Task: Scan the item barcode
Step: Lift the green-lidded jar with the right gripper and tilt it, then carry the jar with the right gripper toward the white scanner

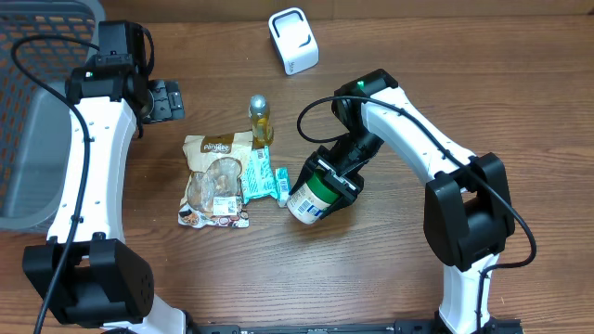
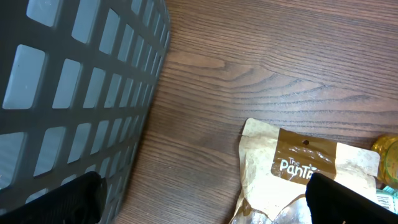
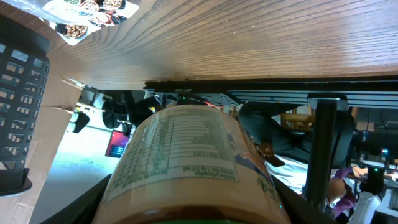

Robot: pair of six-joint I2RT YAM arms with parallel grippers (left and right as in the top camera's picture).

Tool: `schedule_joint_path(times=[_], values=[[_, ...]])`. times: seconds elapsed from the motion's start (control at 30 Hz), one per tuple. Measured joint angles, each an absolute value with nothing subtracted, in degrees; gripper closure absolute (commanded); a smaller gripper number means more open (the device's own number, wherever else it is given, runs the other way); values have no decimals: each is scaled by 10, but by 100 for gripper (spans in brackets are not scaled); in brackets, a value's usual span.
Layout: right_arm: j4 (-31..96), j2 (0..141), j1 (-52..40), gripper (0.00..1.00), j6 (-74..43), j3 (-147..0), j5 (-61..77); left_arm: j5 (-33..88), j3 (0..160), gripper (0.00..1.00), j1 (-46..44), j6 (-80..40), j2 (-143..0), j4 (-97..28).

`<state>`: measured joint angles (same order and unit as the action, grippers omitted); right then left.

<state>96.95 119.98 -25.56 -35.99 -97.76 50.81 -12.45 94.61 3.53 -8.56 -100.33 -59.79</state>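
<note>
Jar (image 1: 306,202), green and white with a printed label, tilted at lower centre of the overhead view and clamped across its body by the right gripper (image 1: 332,176), jaws partly closed around it. Step judged in hand: item gripped, barcode not yet presented. Next move calls for turning the label toward the white scanner (image 1: 293,40), well apart at upper centre. Left gripper (image 1: 165,98), upper left, spread wide and empty, near the grey basket (image 1: 28,139).
</note>
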Motion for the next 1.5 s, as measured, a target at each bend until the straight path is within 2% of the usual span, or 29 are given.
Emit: schedule_joint_path(times=[0.47,0.6,0.8,0.87,1.0,1.27,1.5], values=[[952,1200,-256,41,-360,-978,504,-124,946,1,35,-85,-1003,-598],[914,1200,-256,41,-360,-978,443,-124,946,0,35,-85,-1003,-598],[836,1200,-256,41,-360,-978,280,-124,946,1,35,-86,-1003,-598],[809,1200,-256,48,-360,-978,227,-124,946,0,35,-85,-1003,-598],[758,1200,-256,53,-360,-978,149,-124,946,0,35,-85,-1003,-598],[678,1200,-256,73,-359,-978,98,-124,946,0,35,-86,-1003,-598],[698,1202,-246,74,-265,-1005,106,-124,946,0,35,-85,-1003,-598]])
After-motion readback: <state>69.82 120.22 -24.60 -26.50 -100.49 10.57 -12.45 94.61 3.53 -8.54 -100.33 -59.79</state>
